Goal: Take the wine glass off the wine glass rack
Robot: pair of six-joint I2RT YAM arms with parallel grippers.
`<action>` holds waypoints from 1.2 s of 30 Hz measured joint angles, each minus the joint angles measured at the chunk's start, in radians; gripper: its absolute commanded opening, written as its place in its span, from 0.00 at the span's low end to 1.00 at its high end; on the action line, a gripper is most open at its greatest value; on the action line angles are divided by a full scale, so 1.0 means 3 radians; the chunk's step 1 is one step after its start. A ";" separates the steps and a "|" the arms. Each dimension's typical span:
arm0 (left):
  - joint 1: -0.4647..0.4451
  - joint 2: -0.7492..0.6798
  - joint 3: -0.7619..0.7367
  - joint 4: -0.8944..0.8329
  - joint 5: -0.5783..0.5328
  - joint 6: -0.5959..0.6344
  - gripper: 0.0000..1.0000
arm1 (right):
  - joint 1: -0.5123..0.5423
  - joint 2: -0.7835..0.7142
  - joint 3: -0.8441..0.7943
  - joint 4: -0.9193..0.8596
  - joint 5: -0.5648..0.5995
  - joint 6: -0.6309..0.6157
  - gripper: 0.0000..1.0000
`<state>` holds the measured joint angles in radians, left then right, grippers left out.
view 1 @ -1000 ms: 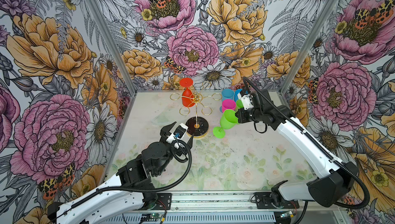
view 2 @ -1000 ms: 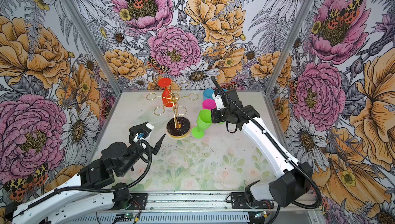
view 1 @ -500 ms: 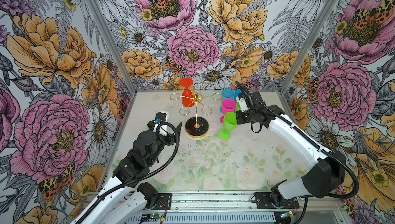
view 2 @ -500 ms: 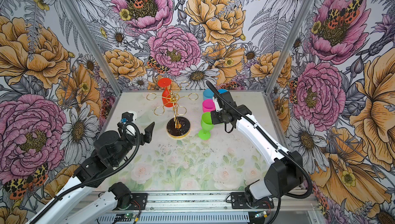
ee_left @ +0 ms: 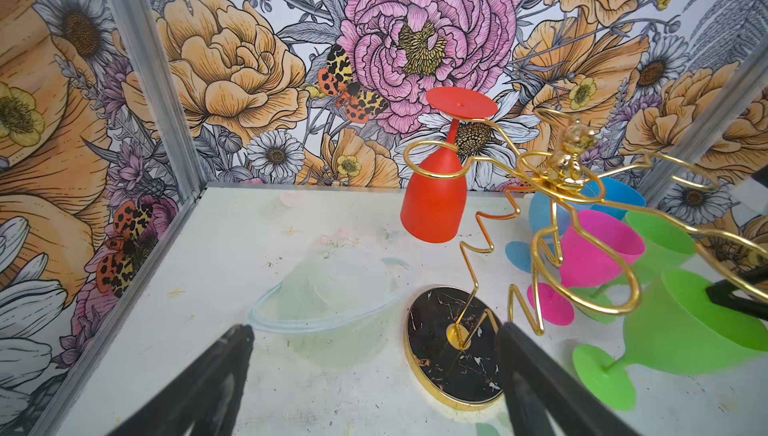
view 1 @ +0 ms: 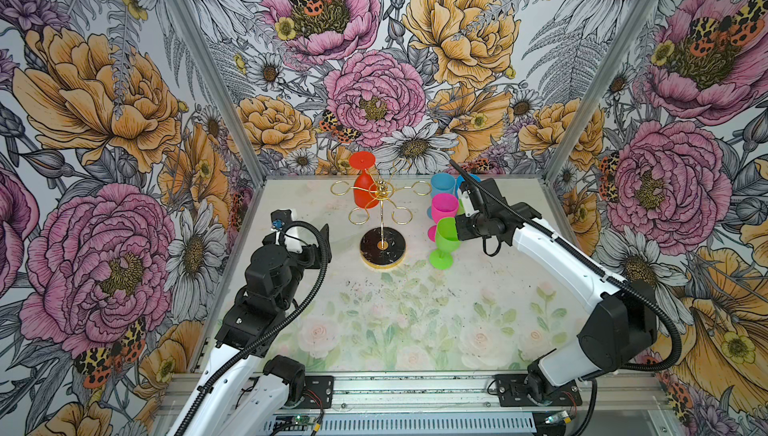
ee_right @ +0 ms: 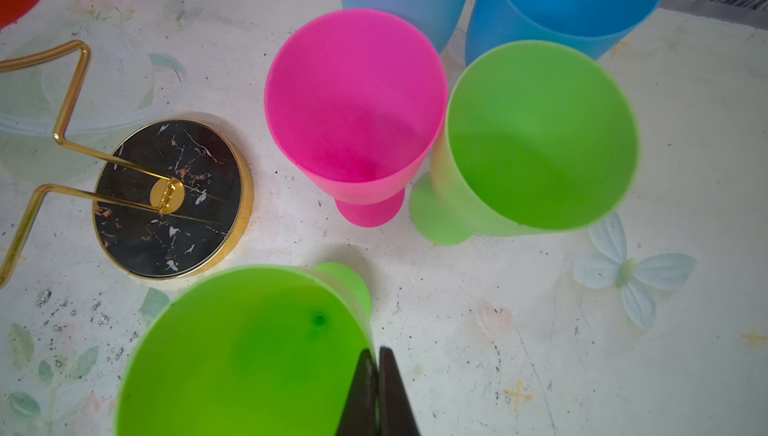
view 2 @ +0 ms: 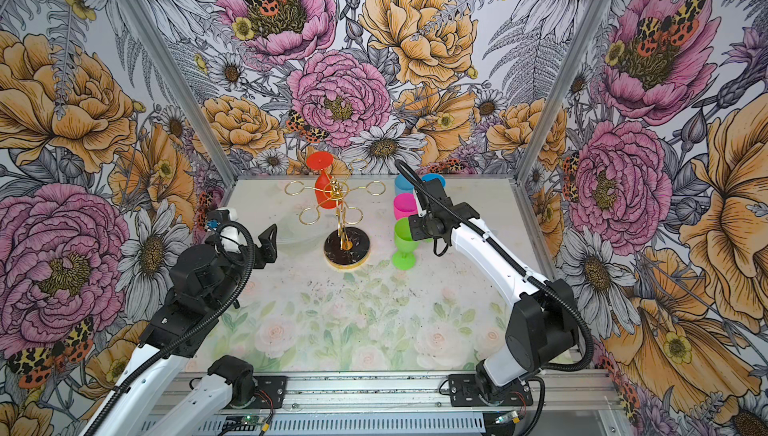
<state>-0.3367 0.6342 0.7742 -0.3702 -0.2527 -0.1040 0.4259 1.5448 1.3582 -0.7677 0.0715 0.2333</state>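
The wine glass rack [view 1: 381, 193] is gold wire with curled loop arms on a round black base [ee_left: 451, 344], mid-table. A red wine glass [view 1: 365, 193] hangs upside down in a far-left loop, also seen in the left wrist view [ee_left: 434, 201]. My right gripper [ee_right: 375, 353] is shut on the rim of a green wine glass [ee_right: 249, 351]. That green glass [view 1: 445, 235] stands upright just right of the rack base, foot at the table surface. My left gripper [ee_left: 374, 330] is open and empty, left of the base, facing the rack.
A pink glass [view 1: 444, 206], two blue glasses [view 1: 440, 186] and a second green glass [ee_right: 540, 134] stand grouped behind the held one, at the back right. A pale design is printed on the table top left of the rack base. Floral walls enclose three sides.
My right gripper has lowered the green glass from a tilt to upright, closer to the table beside the rack base. My left arm has drawn back to the left, gripper still open.
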 measured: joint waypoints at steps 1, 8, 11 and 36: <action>0.0027 0.0009 0.0000 0.0000 0.0011 -0.0011 0.93 | 0.0000 0.0011 0.0000 0.0008 0.0014 0.0000 0.00; 0.0120 0.0013 0.0000 0.0000 0.0047 -0.0057 0.93 | 0.0004 0.0140 0.0000 0.0011 0.0051 0.0000 0.00; 0.0136 0.0013 0.0000 0.0001 0.0052 -0.0070 0.93 | 0.0018 0.0159 0.0000 0.0011 0.0064 0.0000 0.00; 0.0158 0.0011 0.0000 0.0003 0.0202 -0.0071 0.93 | 0.0038 0.0338 0.0140 0.0074 0.0134 0.0000 0.00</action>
<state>-0.2893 0.6376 0.7742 -0.3695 -0.1921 -0.1253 0.4374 1.6463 1.4002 -0.7456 0.1116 0.2333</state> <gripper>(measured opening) 0.931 0.048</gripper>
